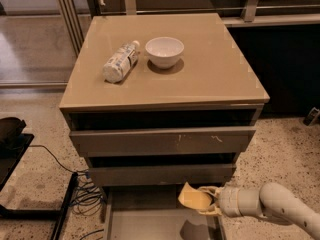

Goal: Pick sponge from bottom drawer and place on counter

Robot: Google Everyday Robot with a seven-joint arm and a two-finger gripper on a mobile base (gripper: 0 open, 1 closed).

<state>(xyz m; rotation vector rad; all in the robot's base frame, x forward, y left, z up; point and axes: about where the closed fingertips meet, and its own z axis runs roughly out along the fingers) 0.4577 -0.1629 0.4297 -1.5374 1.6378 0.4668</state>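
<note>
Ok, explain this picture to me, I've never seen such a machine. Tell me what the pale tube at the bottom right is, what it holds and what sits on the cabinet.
This is a single camera view, looking down at the front of a three-drawer cabinet. The pale tube is the robot's one arm, reaching in from the lower right. At its tip is a two-finger pincer, closed on a pale-yellow soft sponge just above the open grey bottom drawer. The sponge's shadow falls on the drawer floor. On the glossy beige counter are a white round bowl and, to its left, a labelled plastic bottle lying on its side.
</note>
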